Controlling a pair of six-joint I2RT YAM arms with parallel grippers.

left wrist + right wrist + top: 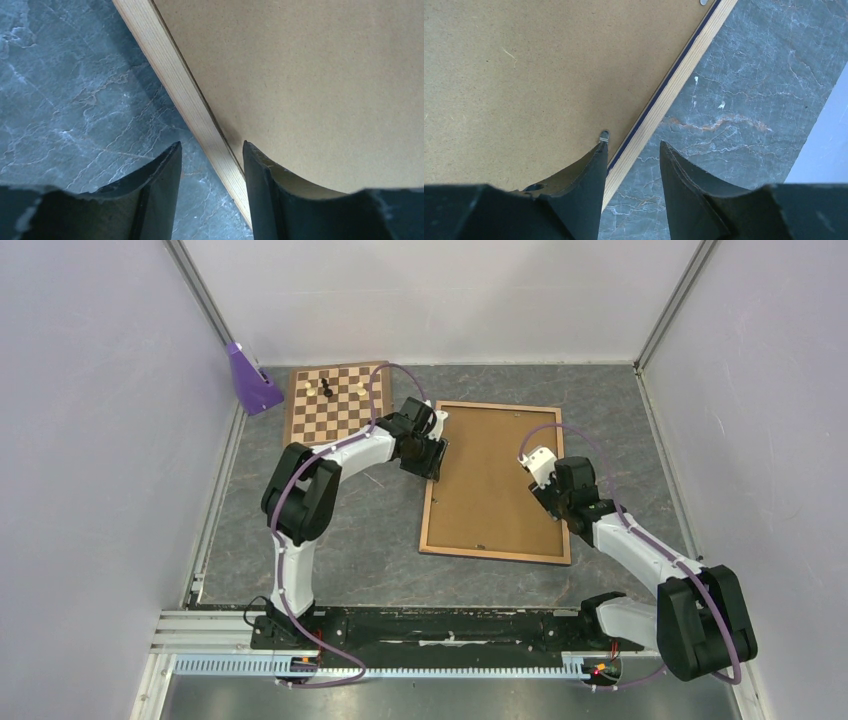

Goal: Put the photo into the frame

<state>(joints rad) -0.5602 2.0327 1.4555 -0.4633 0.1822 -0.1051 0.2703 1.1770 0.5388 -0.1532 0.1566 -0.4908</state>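
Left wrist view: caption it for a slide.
The left gripper straddles the frame along its wooden edge, beside the backing board.

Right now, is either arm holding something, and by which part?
Nothing. Left gripper and right gripper: jaws open, each astride a long rail of the frame.

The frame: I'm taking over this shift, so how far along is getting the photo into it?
Done: the frame lies back up with the brown backing board seated in it. No photo shows, so whether it sits underneath cannot be told. In hand: the left gripper and right gripper, both open, straddle opposite rails. To do: probably gripping and turning it over.
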